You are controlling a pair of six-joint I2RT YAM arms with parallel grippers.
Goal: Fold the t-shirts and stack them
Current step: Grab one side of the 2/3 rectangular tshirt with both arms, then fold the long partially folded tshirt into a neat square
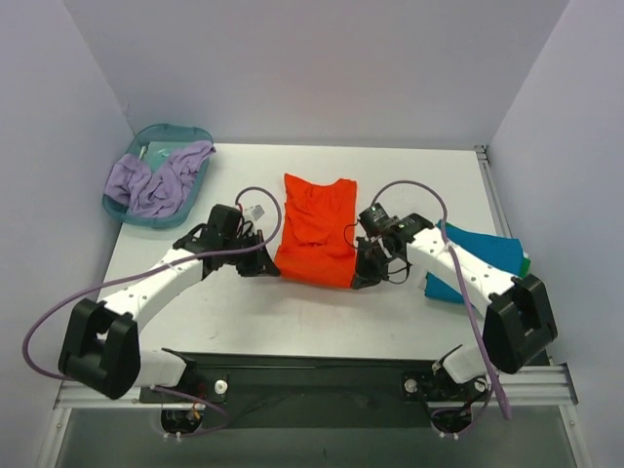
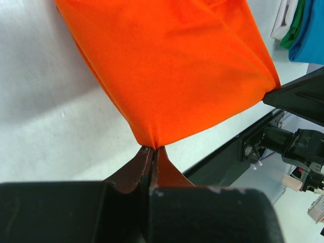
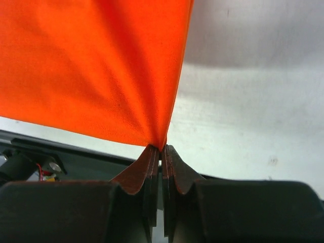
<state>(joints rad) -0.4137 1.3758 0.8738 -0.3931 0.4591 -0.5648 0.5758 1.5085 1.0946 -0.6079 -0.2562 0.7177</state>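
At the middle of the worktop (image 1: 322, 314), the orange shirt (image 1: 315, 229) is spread with its near corners pinched, one clamped in the left hand (image 2: 153, 150), the other in the right hand (image 3: 162, 148). The hem is held so, it is judged, to be folded away from the arms. The teal shirt (image 1: 483, 253) is set aside at the right, likely as the stack.

High rear overview; wrist close-ups of same orange t-shirt (image 1: 317, 229)

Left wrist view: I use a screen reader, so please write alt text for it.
The left gripper is shut on a corner of the orange-red t-shirt, which spreads away over the white table. A teal-blue shirt and a green shirt show at the top right.
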